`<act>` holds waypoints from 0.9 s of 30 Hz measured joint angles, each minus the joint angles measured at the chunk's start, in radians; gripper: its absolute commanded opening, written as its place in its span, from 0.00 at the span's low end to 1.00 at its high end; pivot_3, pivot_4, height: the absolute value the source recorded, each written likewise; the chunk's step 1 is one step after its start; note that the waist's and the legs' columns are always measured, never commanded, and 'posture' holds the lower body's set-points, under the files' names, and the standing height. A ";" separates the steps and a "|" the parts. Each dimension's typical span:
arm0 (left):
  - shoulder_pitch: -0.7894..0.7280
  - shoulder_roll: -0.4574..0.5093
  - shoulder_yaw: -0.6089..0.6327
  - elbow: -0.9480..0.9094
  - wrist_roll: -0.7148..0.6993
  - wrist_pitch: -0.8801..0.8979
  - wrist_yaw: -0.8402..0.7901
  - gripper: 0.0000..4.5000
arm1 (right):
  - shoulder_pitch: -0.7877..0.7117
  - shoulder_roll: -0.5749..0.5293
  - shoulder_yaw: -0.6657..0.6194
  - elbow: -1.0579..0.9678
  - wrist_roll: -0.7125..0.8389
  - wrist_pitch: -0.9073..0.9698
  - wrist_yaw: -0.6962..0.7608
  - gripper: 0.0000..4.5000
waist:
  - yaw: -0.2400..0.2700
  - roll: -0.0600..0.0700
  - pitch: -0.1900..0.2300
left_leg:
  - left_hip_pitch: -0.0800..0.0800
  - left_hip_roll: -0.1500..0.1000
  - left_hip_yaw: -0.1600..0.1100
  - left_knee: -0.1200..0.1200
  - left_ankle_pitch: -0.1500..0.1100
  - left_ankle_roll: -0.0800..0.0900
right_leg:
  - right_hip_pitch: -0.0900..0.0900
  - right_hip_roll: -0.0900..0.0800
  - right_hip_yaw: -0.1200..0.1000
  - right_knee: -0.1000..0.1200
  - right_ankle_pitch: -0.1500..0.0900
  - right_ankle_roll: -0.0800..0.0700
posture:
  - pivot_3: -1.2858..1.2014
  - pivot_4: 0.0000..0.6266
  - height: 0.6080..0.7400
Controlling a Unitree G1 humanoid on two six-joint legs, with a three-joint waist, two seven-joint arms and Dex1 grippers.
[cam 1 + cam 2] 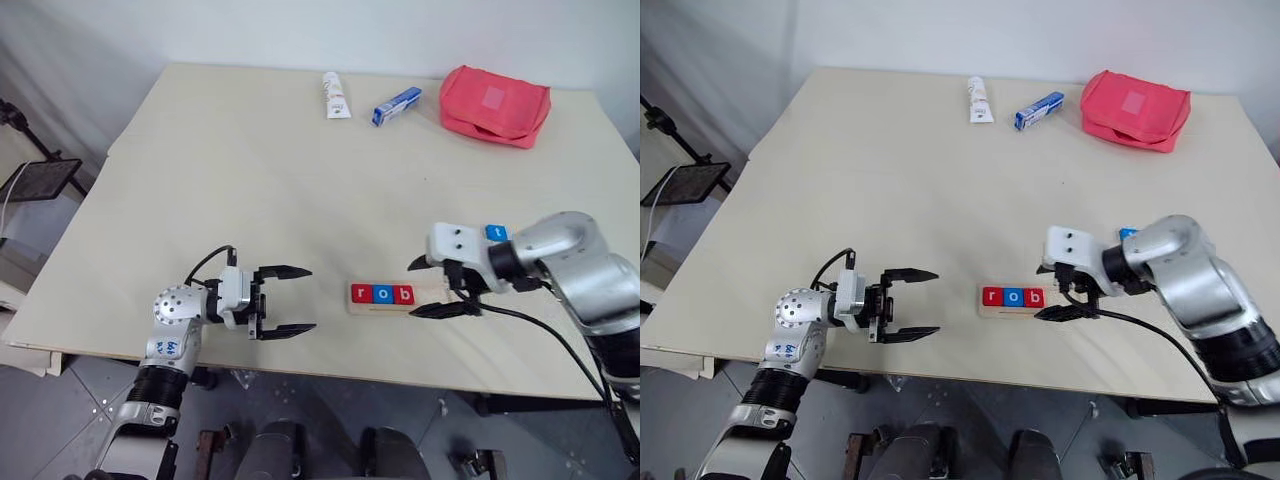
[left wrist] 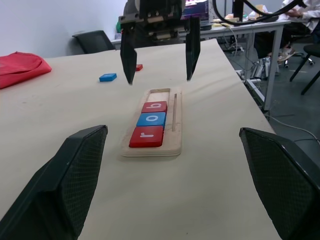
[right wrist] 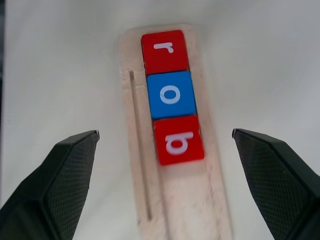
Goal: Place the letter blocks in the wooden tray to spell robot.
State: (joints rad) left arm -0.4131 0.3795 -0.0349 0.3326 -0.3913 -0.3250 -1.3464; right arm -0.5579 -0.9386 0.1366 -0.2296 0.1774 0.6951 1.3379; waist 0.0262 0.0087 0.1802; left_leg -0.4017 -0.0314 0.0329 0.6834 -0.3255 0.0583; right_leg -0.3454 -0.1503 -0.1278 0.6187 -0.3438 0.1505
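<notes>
The work surface is a pale beige table (image 1: 250,180) standing against a white wall (image 1: 300,30). Grey speckled floor (image 1: 80,385) lies below its near edge. A black stand (image 1: 35,178) sits off its left side. Desks (image 2: 250,30) and a dark chair (image 2: 95,41) occupy the room beyond.

We're in an office-style lab: behind the pale surface (image 2: 210,200) stand desks (image 2: 250,27) crowded with cables and gear, black office chairs (image 2: 95,41), and a person's arm (image 2: 295,9) at one.
</notes>
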 measured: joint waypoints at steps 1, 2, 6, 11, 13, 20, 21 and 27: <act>-0.004 -0.001 -0.002 0.003 0.000 0.000 -0.001 1.00 | 0.049 -0.005 -0.060 -0.008 0.018 0.008 -0.019 0.99 | 0.001 0.000 0.000 | 0.000 0.000 0.000 0.000 0.000 0.000 | 0.000 0.000 0.000 0.000 0.000 0.000 | 0.52 0.24 1.00; -0.008 0.000 -0.002 0.006 0.000 0.000 -0.003 1.00 | 0.102 -0.011 -0.124 -0.007 0.032 0.011 -0.042 0.99 | 0.002 0.000 0.000 | 0.000 0.000 -0.001 0.000 0.000 0.000 | 0.001 0.000 0.000 0.000 0.000 0.000 | 0.52 0.24 1.00; -0.016 0.010 0.001 0.033 -0.001 0.004 -0.009 1.00 | 0.321 -0.012 -0.427 0.039 0.062 -0.043 -0.133 0.99 | 0.003 0.000 0.000 | 0.000 -0.001 0.000 0.000 0.000 0.000 | 0.002 -0.001 -0.001 0.000 0.000 0.000 | 0.52 0.24 1.00; -0.030 0.011 0.002 0.060 -0.001 0.004 -0.026 1.00 | 0.471 0.007 -0.635 0.146 0.085 -0.194 -0.187 0.99 | -0.003 0.000 0.000 | 0.004 0.000 0.003 -0.001 0.000 0.000 | 0.004 0.000 -0.001 0.000 0.000 0.000 | 0.52 0.24 1.00; -0.040 0.010 0.002 0.081 -0.001 0.004 -0.034 1.00 | 0.519 0.025 -0.692 0.205 0.089 -0.250 -0.208 0.99 | -0.002 0.000 0.000 | 0.005 0.000 0.004 -0.001 0.000 0.000 | 0.004 0.000 -0.001 0.000 0.000 0.000 | 0.52 0.24 1.00; -0.075 0.005 0.004 0.141 -0.001 -0.007 -0.069 1.00 | 0.614 0.054 -0.812 0.369 0.139 -0.408 -0.231 0.99 | -0.002 0.000 0.000 | 0.007 0.000 0.005 -0.002 0.000 0.000 | 0.005 0.000 0.001 -0.001 0.000 0.000 | 0.52 0.24 1.00; -0.080 0.005 0.006 0.152 -0.001 -0.009 -0.075 1.00 | 0.620 0.055 -0.820 0.384 0.152 -0.423 -0.230 0.99 | -0.003 0.000 0.000 | 0.007 0.000 0.005 -0.002 0.000 0.000 | 0.006 0.000 0.001 -0.001 0.000 0.000 | 0.52 0.24 1.00; -0.092 0.000 0.009 0.177 -0.001 -0.019 -0.094 1.00 | 0.627 0.081 -0.847 0.446 0.215 -0.495 -0.222 0.99 | -0.003 0.000 0.000 | 0.008 0.001 0.005 -0.002 0.000 0.000 | 0.006 0.000 0.001 -0.002 0.000 0.000 | 0.52 0.24 1.00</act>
State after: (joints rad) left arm -0.5054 0.3799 -0.0258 0.5098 -0.3926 -0.3440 -1.4406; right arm 0.0687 -0.8580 -0.7102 0.2168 0.3926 0.2002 1.1154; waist 0.0234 0.0083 0.1800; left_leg -0.3941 -0.0307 0.0377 0.6818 -0.3255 0.0584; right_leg -0.3395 -0.1505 -0.1264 0.6170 -0.3437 0.1506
